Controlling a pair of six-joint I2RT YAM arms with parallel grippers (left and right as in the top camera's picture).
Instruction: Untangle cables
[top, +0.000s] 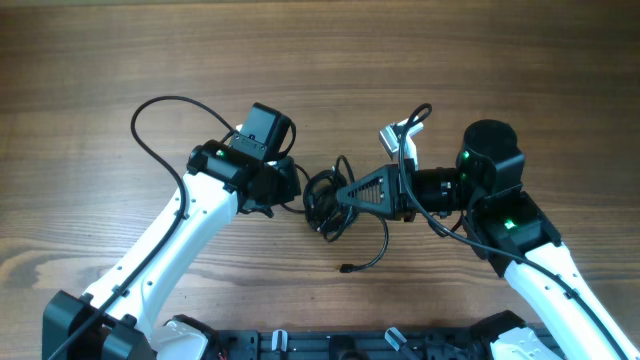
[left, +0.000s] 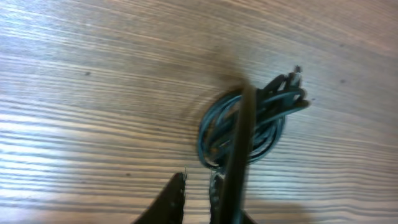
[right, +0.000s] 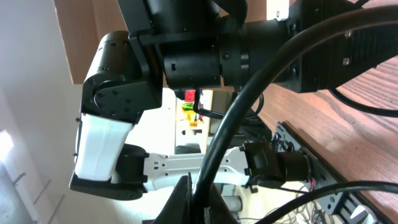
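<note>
Cables (top: 322, 200): a small black coil lying on the wooden surface (top: 450, 60), below the two pincers.
Loose strand (top: 378, 250): curls away from the coil on the near side of the right pincer and ends in a small plug (top: 345, 268) resting on the surface.
Left pincer (left: 196, 193): tip well above the coil. Its fingers (left: 171, 199) sit close with a thin gap, and a blurred strand crosses beside one of them. Whether it grips anything cannot be told.
Right pincer (right: 199, 196): clenched on a cable strand high above the coil. The strand rises from between its fingers.
</note>
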